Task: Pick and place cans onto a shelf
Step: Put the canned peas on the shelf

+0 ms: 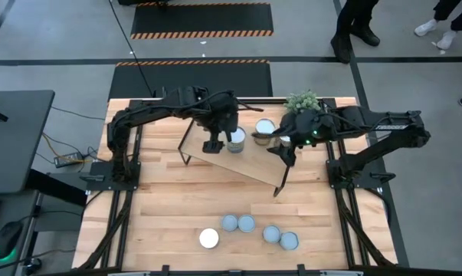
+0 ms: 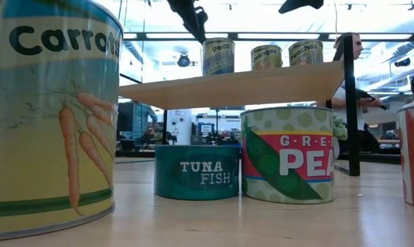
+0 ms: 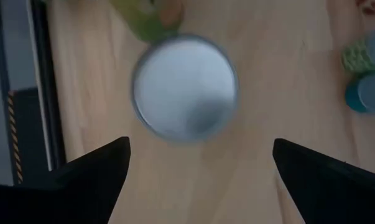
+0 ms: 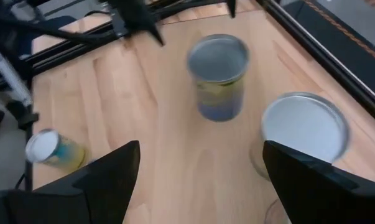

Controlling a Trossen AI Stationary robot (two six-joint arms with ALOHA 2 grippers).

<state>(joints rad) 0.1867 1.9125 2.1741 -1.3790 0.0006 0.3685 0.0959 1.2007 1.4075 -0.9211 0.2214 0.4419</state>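
The light-wood shelf (image 1: pixel 231 162) stands askew on black wire legs at the table's far middle. Three cans stand on it: one with a pale top (image 1: pixel 237 139), one with a white top (image 1: pixel 265 126) and one beside that (image 2: pixel 266 57). My left gripper (image 1: pixel 213 146) is open just above the shelf. The pale-topped can (image 3: pixel 184 87) stands just ahead of its fingers, apart from them. My right gripper (image 1: pixel 286 153) is open over the shelf's right end, with a can top (image 4: pixel 305 127) close by one finger and the pale-topped can (image 4: pixel 218 74) farther off.
Several more cans stand in a loose row near the table's near edge, one white-topped (image 1: pixel 208 238) and the others pale-topped (image 1: pixel 247 224). A small green plant (image 1: pixel 302 101) stands at the far edge behind the right arm. People stand beyond the table.
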